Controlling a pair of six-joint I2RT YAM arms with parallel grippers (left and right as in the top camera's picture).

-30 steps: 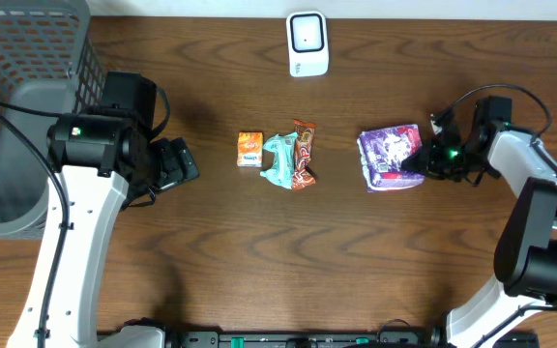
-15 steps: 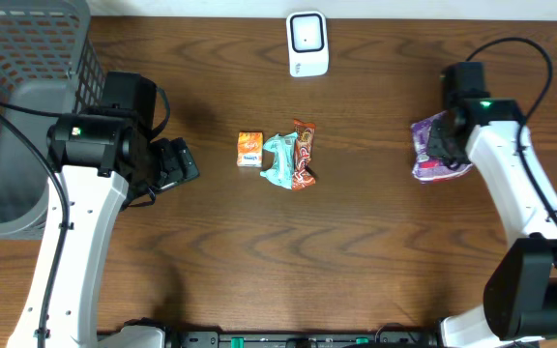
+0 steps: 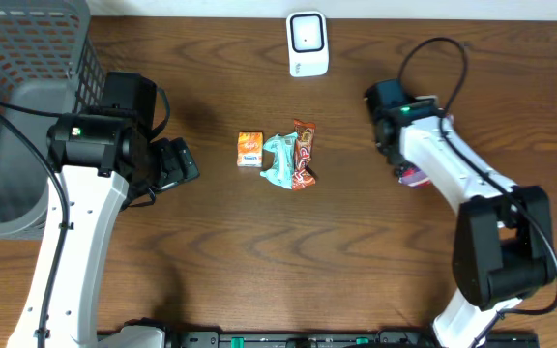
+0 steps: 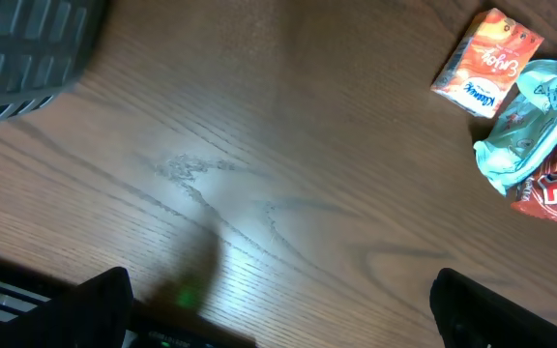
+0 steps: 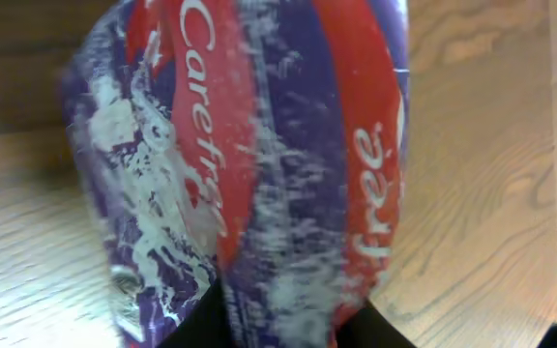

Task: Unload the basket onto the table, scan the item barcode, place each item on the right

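Observation:
A purple and red packet [image 5: 259, 164] fills the right wrist view, pinched at its lower end between the dark fingers of my right gripper [image 5: 283, 314]. From overhead only a sliver of that packet [image 3: 413, 178] peeks out under the right arm, right of centre. The white scanner [image 3: 307, 43] stands at the table's far edge, beyond and to the left of it. My left gripper [image 4: 283, 319] hangs open over bare wood, its fingertips [image 4: 100, 304] wide apart.
An orange box [image 3: 249, 149], a teal packet [image 3: 280, 160] and a red-brown bar [image 3: 305, 155] lie together mid-table. A grey mesh basket [image 3: 27, 58] fills the far left corner. The right arm's cable loops above the table.
My right arm has lifted the purple packet off the table and swung it from the right side leftward. The left arm has not moved.

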